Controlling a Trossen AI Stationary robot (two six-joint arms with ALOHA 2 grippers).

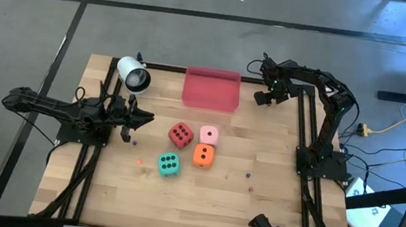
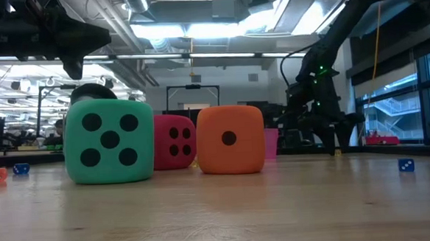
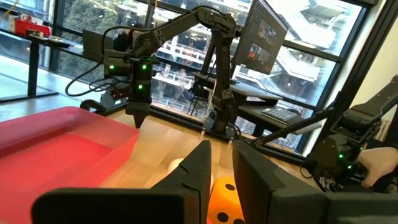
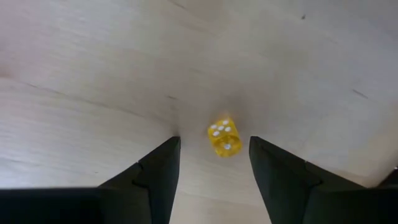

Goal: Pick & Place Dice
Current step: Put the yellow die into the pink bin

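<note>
Lying between right pincer (image 4: 211,158) fingers: yellow die (image 4: 224,136)

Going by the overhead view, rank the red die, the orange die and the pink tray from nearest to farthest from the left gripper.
1. The red soft cube die, just to the right of the left gripper, mid-table.
2. The orange soft cube die, farther right and nearer the front edge.
3. The pink rectangular tray, at the back edge, close to the waiting right gripper.

The wooden table (image 1: 254,205) is occupied centrally by four dice (image 1: 188,150) (tray (image 1: 211,89) set beyond).
</note>
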